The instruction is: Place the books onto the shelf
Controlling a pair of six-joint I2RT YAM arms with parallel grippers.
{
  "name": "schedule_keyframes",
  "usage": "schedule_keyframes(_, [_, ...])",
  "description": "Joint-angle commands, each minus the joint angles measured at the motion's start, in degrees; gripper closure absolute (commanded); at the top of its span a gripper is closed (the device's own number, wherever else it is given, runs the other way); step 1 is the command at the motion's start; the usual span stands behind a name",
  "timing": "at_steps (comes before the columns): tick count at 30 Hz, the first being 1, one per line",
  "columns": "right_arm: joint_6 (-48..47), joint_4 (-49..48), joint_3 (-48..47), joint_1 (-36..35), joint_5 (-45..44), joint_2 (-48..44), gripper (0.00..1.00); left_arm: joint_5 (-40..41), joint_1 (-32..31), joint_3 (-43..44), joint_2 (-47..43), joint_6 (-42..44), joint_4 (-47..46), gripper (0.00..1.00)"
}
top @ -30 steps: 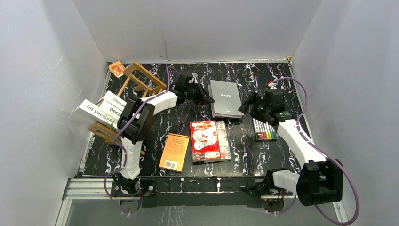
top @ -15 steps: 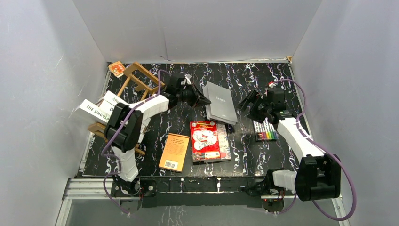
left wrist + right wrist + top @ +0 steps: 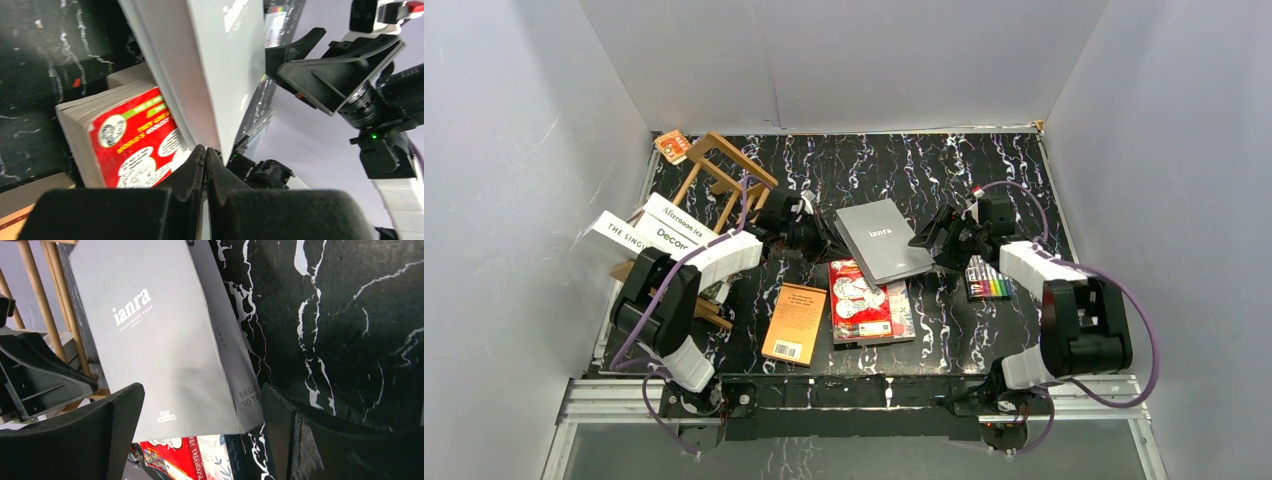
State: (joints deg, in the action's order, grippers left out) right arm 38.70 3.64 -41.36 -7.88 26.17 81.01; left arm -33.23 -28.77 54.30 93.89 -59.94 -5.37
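My left gripper (image 3: 822,241) is shut on the left edge of a grey book (image 3: 884,240) marked "ianra" and holds it tilted above the table. The left wrist view has the shut jaws (image 3: 205,150) pinching that grey book (image 3: 220,60). My right gripper (image 3: 932,240) stands open at the book's right edge; the grey book (image 3: 160,355) lies between its fingers (image 3: 120,420) without contact. A red illustrated book (image 3: 861,298) and an orange paperback (image 3: 795,322) lie flat near the front. The wooden shelf (image 3: 724,175) stands at the far left with white books (image 3: 659,228) leaning in it.
A pack of coloured markers (image 3: 989,280) lies by the right arm. A small orange card (image 3: 673,146) sits in the far left corner. The red book (image 3: 170,460) rests on top of other books. Grey walls enclose the black marbled table (image 3: 924,165).
The left gripper has pulled the grey book left and toward the front, turning it over the red book. The right gripper followed leftward and opened a little wider.
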Motion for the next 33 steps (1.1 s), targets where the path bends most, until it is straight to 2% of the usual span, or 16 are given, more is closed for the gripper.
schedule_keyframes(1, [-1.8,-7.3,-1.2,0.2,5.7,3.6,0.04,2.2,0.2,0.2,-1.8,4.9,4.9,1.0])
schedule_keyframes(6, [-3.6,-6.8,-2.6,0.2,3.3,6.3,0.05,3.4,0.2,2.7,-2.4,7.4,8.2,1.0])
schedule_keyframes(9, [-4.6,-8.0,-2.5,0.1,3.7,7.3,0.05,6.0,0.2,5.1,-2.7,9.0,10.8,0.73])
schedule_keyframes(10, [-5.2,-8.4,-2.6,0.2,4.6,7.9,0.05,6.6,0.2,5.5,-2.5,9.0,11.0,0.6])
schedule_keyframes(11, [-5.8,-8.7,-3.0,0.2,5.0,8.6,0.05,6.7,0.2,5.8,-2.1,9.0,10.9,0.53])
schedule_keyframes(17, [-5.1,-11.7,-1.9,0.1,9.0,9.6,0.13,5.6,-0.1,7.4,0.8,6.4,7.5,0.24])
schedule_keyframes(21, [-2.8,-14.8,1.1,0.2,9.6,8.1,0.15,8.5,-0.4,8.0,2.9,5.2,6.2,0.21])
schedule_keyframes(24, [-1.8,-15.8,2.2,0.2,10.0,8.0,0.16,14.1,-0.3,8.5,5.1,6.3,5.9,0.19])
schedule_keyframes(33, [-1.2,-17.5,3.6,0.1,10.8,8.4,0.18,13.6,-0.9,3.6,11.8,0.3,-15.5,0.18])
